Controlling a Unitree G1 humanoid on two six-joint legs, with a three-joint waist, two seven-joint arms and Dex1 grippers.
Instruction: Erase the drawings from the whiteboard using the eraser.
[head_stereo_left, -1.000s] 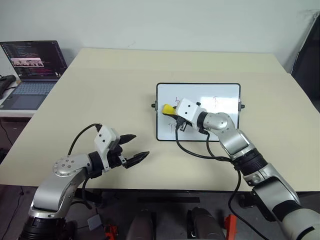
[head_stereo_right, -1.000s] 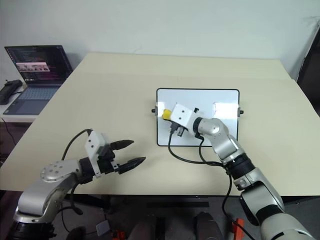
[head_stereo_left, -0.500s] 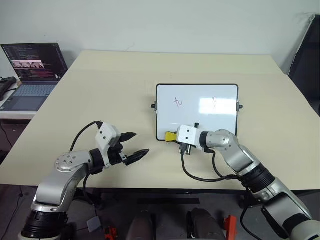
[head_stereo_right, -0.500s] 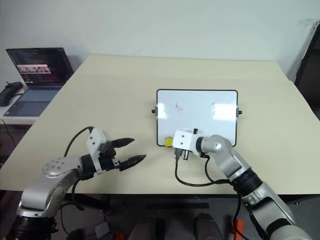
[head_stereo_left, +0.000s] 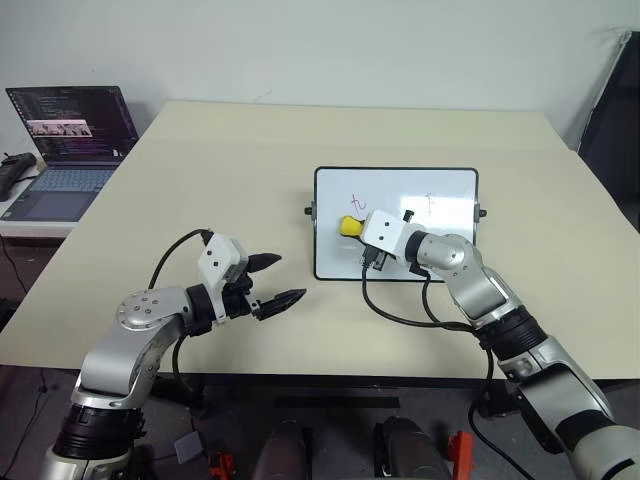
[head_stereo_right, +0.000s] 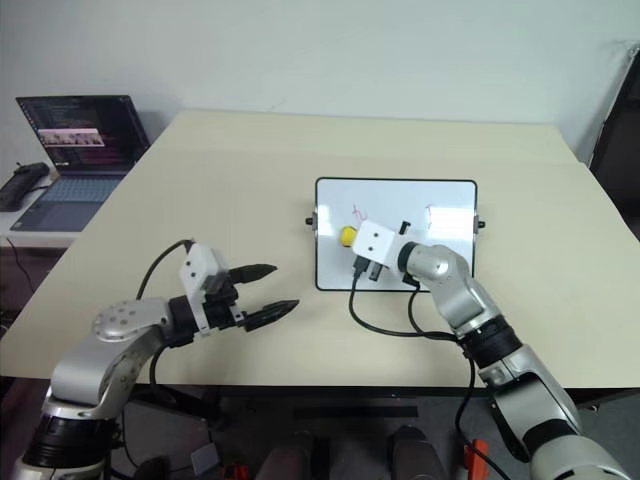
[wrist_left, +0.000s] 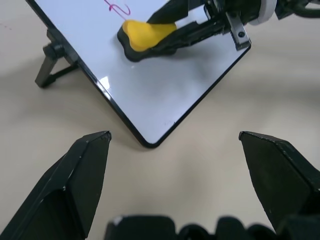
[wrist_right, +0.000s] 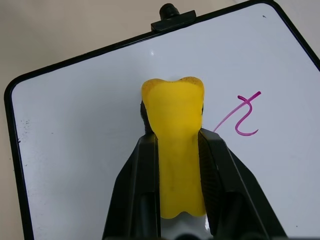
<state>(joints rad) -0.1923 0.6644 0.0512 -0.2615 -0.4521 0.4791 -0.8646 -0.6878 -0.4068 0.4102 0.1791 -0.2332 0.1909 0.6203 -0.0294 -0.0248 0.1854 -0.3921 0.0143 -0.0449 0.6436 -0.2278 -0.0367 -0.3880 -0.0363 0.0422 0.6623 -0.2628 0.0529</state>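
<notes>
Low in the left half of the head view, the left gripper (head_stereo_left: 272, 282) hangs over the beige table (head_stereo_left: 200, 180) with its 2 black fingers spread wide, nothing between them. Right of it, near the frame's centre, the right gripper (head_stereo_left: 352, 226) is clamped narrowly on the yellow eraser (head_stereo_left: 349, 225), whose dark underside lies against the left part of the whiteboard (head_stereo_left: 440, 250). Just above the eraser sits 1 magenta scribble (head_stereo_left: 358, 202); a fainter mark (head_stereo_left: 431, 204) shows in the board's upper right, beside a patch of glare. Farther back, at the upper left edge, an open laptop (head_stereo_left: 70, 125) with a lit screen stands on a separate surface off the table.
</notes>
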